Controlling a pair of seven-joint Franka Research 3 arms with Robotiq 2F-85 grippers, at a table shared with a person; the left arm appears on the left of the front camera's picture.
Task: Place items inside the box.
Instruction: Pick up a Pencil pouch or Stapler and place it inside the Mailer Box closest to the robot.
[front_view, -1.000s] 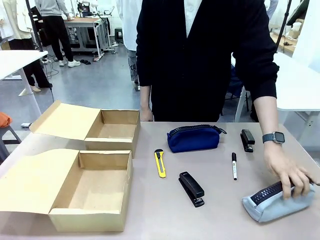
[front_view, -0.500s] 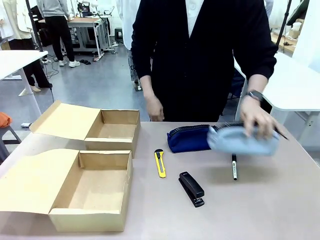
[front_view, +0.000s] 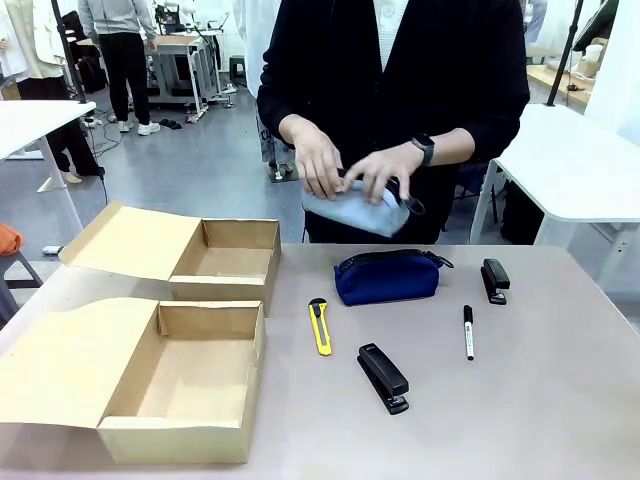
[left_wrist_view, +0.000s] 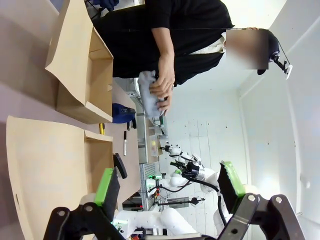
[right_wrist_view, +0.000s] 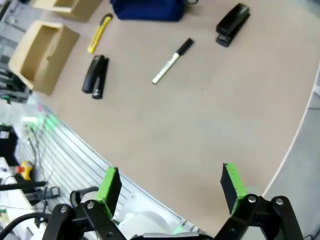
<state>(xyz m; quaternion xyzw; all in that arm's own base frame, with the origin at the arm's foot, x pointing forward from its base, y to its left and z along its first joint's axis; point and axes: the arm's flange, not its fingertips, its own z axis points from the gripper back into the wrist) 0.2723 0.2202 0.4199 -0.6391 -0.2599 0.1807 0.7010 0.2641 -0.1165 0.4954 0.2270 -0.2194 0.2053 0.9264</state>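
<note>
Watching grey zip pouch (front_view: 352, 210), in the person's hands (front_view: 380, 172) above the table (front_view: 520, 400) at twelve o'clock; our left gripper (left_wrist_view: 167, 174) and right gripper (right_wrist_view: 170, 174) gape empty. Reaching now risks striking hands; nearer cardboard box (front_view: 175, 440) waits at eight o'clock.

Person (front_view: 395, 110) wears black cardigan (front_view: 470, 80) and dark wristwatch (front_view: 427, 149).

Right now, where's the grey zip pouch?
In the front view the grey zip pouch is off the table, held in the person's hands above the navy blue zip pouch.
</note>
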